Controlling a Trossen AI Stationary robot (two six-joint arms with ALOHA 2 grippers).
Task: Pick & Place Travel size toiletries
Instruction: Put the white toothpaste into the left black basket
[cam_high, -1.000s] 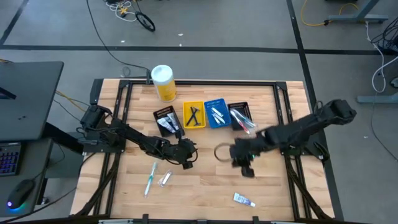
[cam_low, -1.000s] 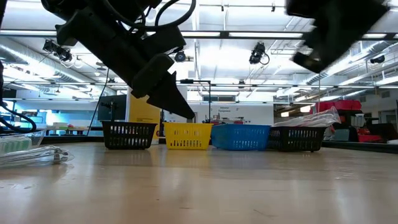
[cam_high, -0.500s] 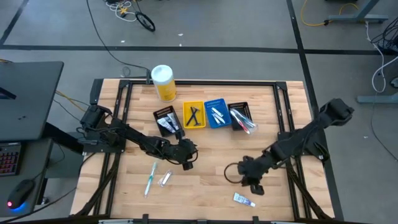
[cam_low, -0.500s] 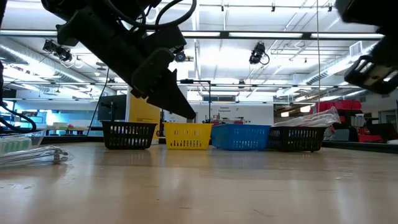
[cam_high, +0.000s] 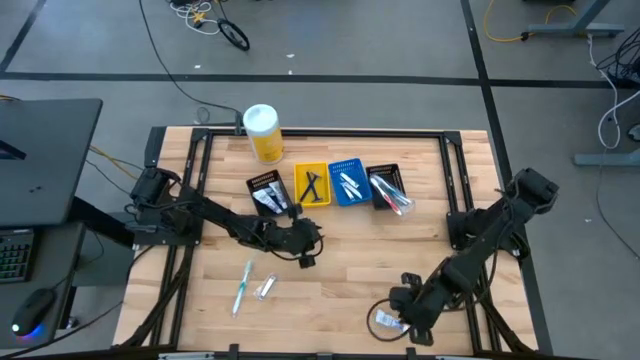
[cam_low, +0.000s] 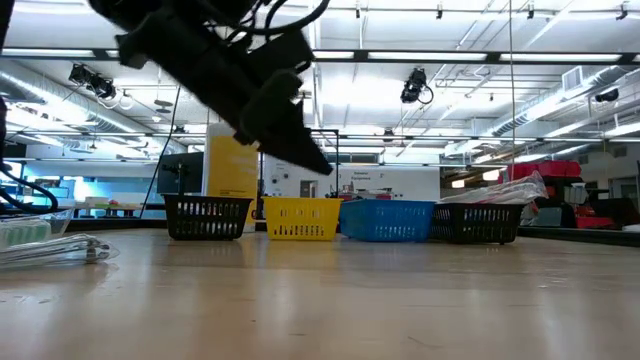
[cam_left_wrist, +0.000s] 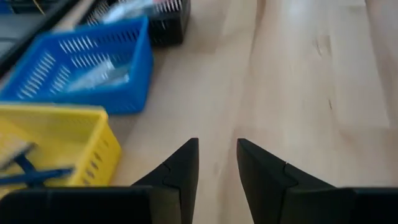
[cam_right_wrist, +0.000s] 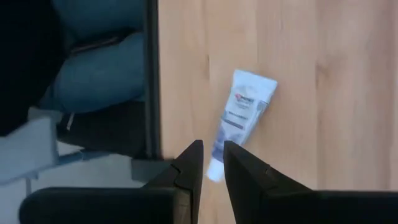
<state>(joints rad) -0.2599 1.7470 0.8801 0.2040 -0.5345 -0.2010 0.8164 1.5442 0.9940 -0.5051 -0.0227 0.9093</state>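
Note:
A small white tube (cam_right_wrist: 239, 118) with blue and red print lies flat on the wood close to the table's near edge (cam_right_wrist: 155, 93); it also shows in the high view (cam_high: 386, 322). My right gripper (cam_right_wrist: 213, 155) hangs just above its cap end, open by a narrow gap, with nothing between the fingers. My left gripper (cam_left_wrist: 217, 162) hovers over bare wood at mid-table (cam_high: 308, 247), open and empty, near the yellow bin (cam_left_wrist: 56, 140). A teal toothbrush (cam_high: 241, 287) and a small clear packet (cam_high: 266, 288) lie flat at the near left.
Four small bins stand in a row at the far middle: black (cam_high: 267, 192), yellow (cam_high: 312, 185), blue (cam_high: 347, 181) and black (cam_high: 387, 186), each holding small items. A yellow canister (cam_high: 263, 133) with a white lid stands behind them. Bare wood lies between the two grippers.
My right gripper has swung from the middle of the table toward the near edge, sinking a little and rolling, and now stands over the white tube. The tube has kept its place.

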